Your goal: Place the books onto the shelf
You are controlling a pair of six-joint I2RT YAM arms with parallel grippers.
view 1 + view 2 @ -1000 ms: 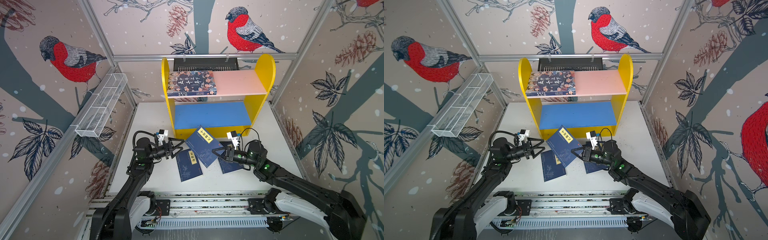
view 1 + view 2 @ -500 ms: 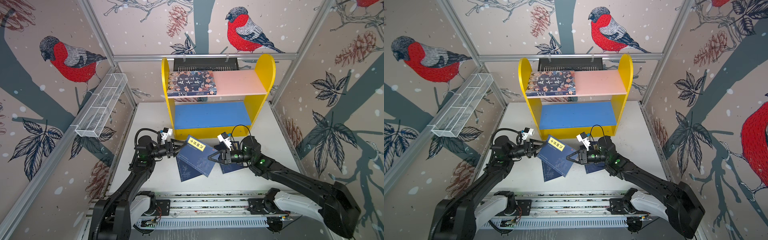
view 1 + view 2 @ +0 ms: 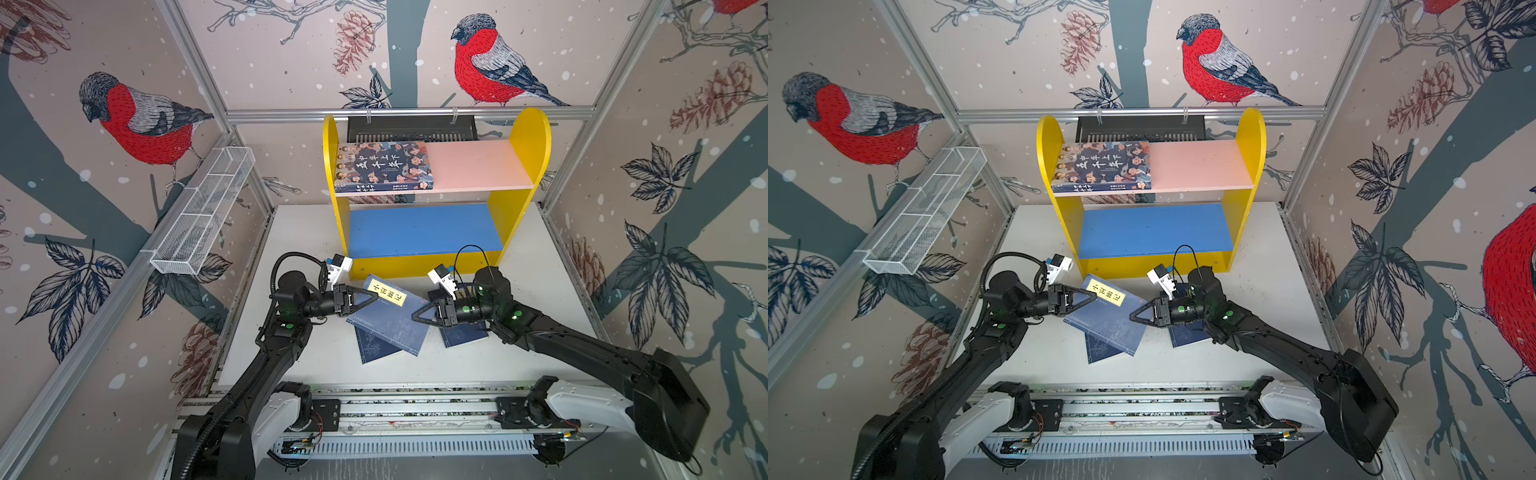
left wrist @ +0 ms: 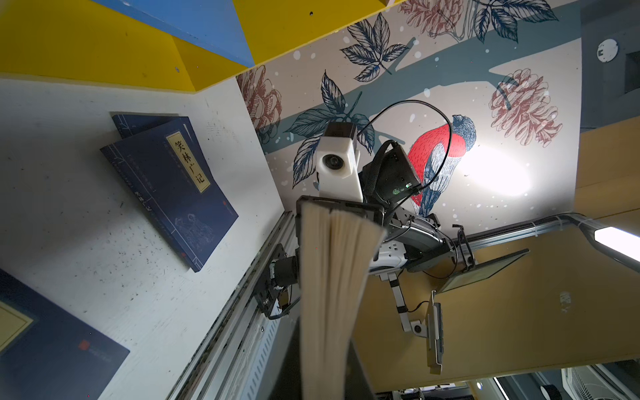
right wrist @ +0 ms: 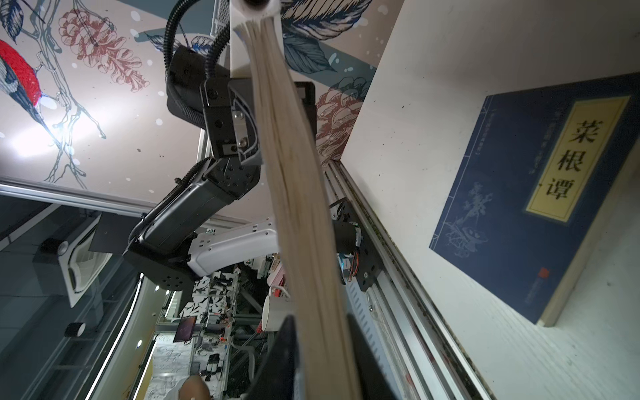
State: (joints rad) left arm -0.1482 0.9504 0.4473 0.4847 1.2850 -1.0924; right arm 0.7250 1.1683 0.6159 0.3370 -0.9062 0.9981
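Observation:
A navy book (image 3: 390,320) (image 3: 1106,320) with a yellow label hangs tilted above the table between both grippers. My left gripper (image 3: 368,296) (image 4: 323,363) is shut on its left edge; its page edge (image 4: 332,277) runs between the fingers. My right gripper (image 3: 415,316) (image 5: 322,353) flanks the right edge (image 5: 298,173); its grip is unclear. Another navy book (image 3: 374,349) (image 5: 526,201) lies beneath. Two stacked ones (image 3: 461,336) (image 4: 166,187) lie under the right arm. The illustrated book (image 3: 382,166) lies on the pink board of the shelf (image 3: 519,137).
A white wire mesh tray (image 3: 203,216) hangs on the left wall. A black slotted basket (image 3: 411,129) hangs behind the shelf. The blue lower board (image 3: 424,228) holds nothing. The arms' rail (image 3: 415,411) runs along the table's front edge.
The right gripper carried the navy book leftward. The left gripper, open a second ago, moved in and shut on the book's left edge.

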